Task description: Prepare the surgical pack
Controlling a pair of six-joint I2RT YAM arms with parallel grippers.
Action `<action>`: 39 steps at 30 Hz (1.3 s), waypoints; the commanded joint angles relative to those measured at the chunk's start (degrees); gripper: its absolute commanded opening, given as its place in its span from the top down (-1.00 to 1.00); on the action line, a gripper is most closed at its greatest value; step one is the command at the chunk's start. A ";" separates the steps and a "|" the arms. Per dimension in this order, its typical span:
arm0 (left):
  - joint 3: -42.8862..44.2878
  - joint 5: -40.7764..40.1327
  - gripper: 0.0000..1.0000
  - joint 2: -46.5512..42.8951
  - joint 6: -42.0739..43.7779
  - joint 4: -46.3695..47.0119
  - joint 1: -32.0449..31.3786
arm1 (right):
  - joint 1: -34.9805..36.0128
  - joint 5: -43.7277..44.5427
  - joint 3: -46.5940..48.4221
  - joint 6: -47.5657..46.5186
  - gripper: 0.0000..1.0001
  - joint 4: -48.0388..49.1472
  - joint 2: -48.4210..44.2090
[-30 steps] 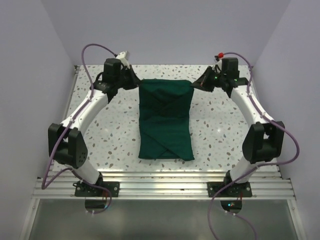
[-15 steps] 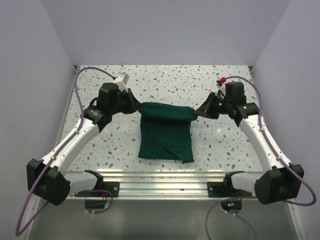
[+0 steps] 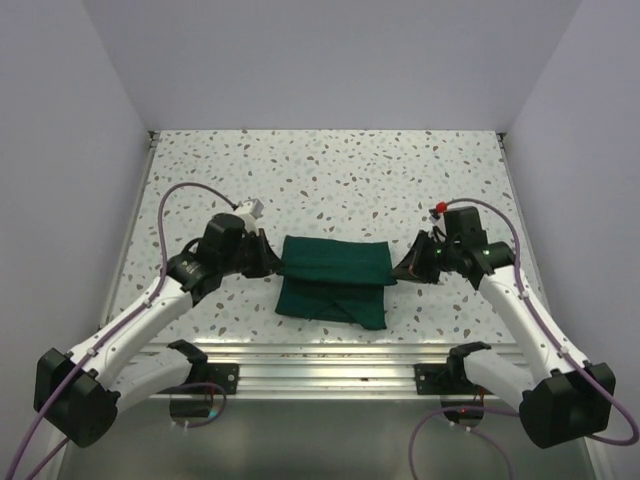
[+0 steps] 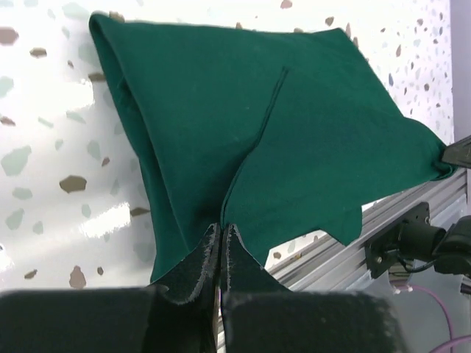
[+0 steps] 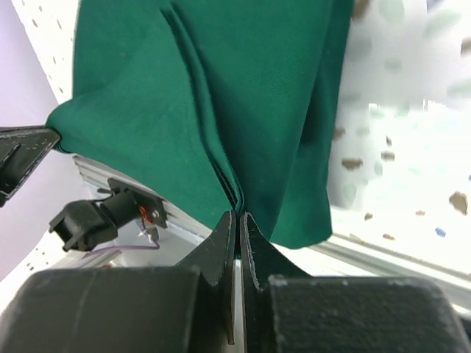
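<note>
Surgical pack [image 3: 333, 275], low in the middle of the top view, is gripped at both ends.

In the top view the left fingers [image 3: 266, 262], left of centre, are pinched shut on the left end of the pack's upper fold. From there the dark green cloth runs as a flat band across to the right fingers [image 3: 407, 268], right of centre, which are clamped tight on the other end. Below the band the rest of the pack lies folded on the speckled desk [image 3: 330, 180], its lower edge near the metal rail [image 3: 330, 352] at the bottom of the frame. In the left wrist view the closed fingers [image 4: 212, 248] at bottom centre bite a cloth edge, and the fabric fans up across the upper frame. In the right wrist view the closed fingers [image 5: 227, 234] at bottom centre hold pleated cloth that fills the upper left and centre.
</note>
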 commanded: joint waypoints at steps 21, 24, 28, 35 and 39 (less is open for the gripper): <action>-10.42 -0.02 1.00 2.90 0.20 -0.07 -0.50 | 16.31 8.24 -21.68 20.21 0.94 9.64 -5.31; -10.50 0.07 1.00 3.52 0.29 0.28 -0.59 | 17.64 10.44 -20.80 20.22 0.71 7.64 -4.16; -10.33 -0.99 0.89 3.79 0.90 -0.07 -0.59 | 17.64 14.47 -19.05 19.86 0.27 4.03 -6.34; -10.42 -1.25 0.43 3.79 1.43 0.63 -0.59 | 17.73 13.87 -19.31 19.60 0.14 7.18 -8.02; -10.50 -1.60 0.05 4.05 1.96 0.98 -0.59 | 17.81 12.82 -19.22 18.46 0.09 9.46 -6.54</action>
